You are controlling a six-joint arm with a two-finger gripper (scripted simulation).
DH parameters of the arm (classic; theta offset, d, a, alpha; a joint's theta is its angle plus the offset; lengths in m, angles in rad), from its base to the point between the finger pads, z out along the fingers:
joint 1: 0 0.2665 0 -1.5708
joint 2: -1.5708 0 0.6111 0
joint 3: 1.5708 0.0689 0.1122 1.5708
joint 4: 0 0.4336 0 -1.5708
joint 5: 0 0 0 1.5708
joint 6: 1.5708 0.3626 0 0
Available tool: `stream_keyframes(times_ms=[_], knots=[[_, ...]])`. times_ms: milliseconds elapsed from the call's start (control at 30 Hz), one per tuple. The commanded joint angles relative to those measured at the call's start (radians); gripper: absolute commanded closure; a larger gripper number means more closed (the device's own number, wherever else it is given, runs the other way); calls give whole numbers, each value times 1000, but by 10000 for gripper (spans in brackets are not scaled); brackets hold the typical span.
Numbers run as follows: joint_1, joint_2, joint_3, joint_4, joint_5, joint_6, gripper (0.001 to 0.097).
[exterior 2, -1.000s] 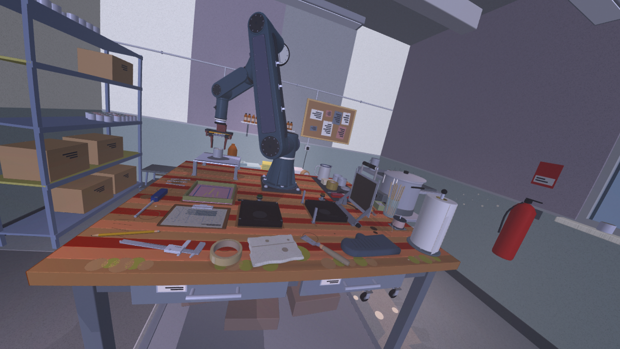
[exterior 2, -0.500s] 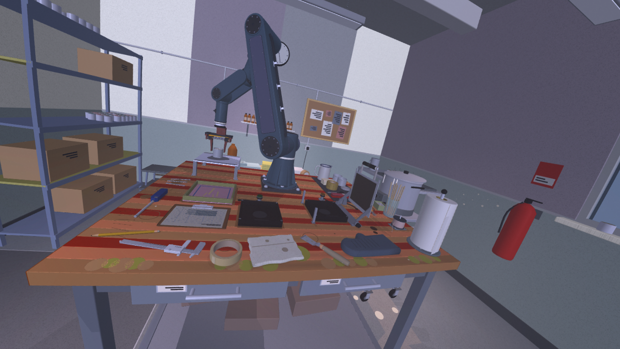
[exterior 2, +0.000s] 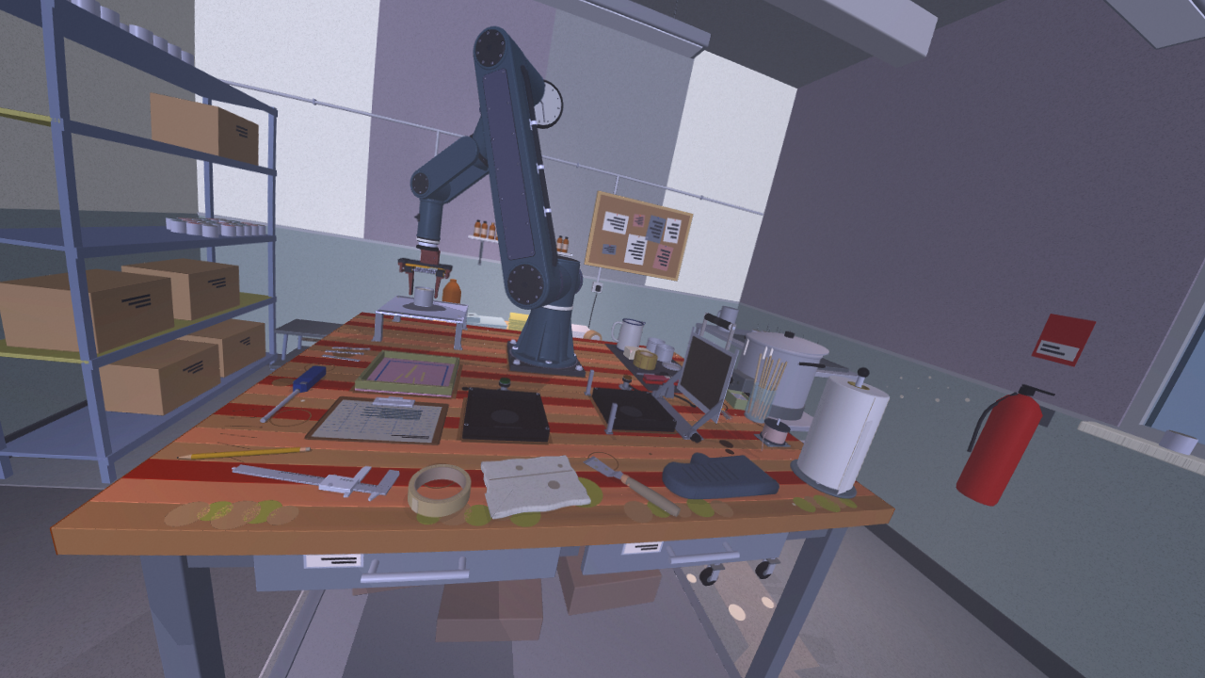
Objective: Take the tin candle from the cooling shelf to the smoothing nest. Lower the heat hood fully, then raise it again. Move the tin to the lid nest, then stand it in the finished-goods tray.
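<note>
The grey tin candle (exterior 2: 423, 297) stands upright on the small raised cooling shelf (exterior 2: 421, 312) at the far left of the bench, its top partly hidden by my fingers. My gripper (exterior 2: 423, 285) hangs straight down over the tin, open and holding nothing. Nearer the front lie two black nests (exterior 2: 505, 414) (exterior 2: 634, 409); the right one has the heat hood (exterior 2: 706, 371) tilted up beside it. The purple-lined tray (exterior 2: 409, 372) lies left of them.
An amber bottle (exterior 2: 452, 292) stands just right of the tin on the shelf. The arm's base (exterior 2: 543, 350) is at mid-bench. Mugs, a pot (exterior 2: 788, 358) and a paper roll (exterior 2: 840, 434) crowd the right side; a clipboard, tape and a cloth lie in front.
</note>
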Motion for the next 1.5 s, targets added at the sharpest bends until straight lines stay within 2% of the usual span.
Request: stream_keyframes(times_ms=[0, 167, 1467], knots=[[0, -1, -1, 0, 0, 0, 186], [0, -1, -1, 0, 0, 0, 186], [0, -1, -1, 0, 0, 0, 576]])
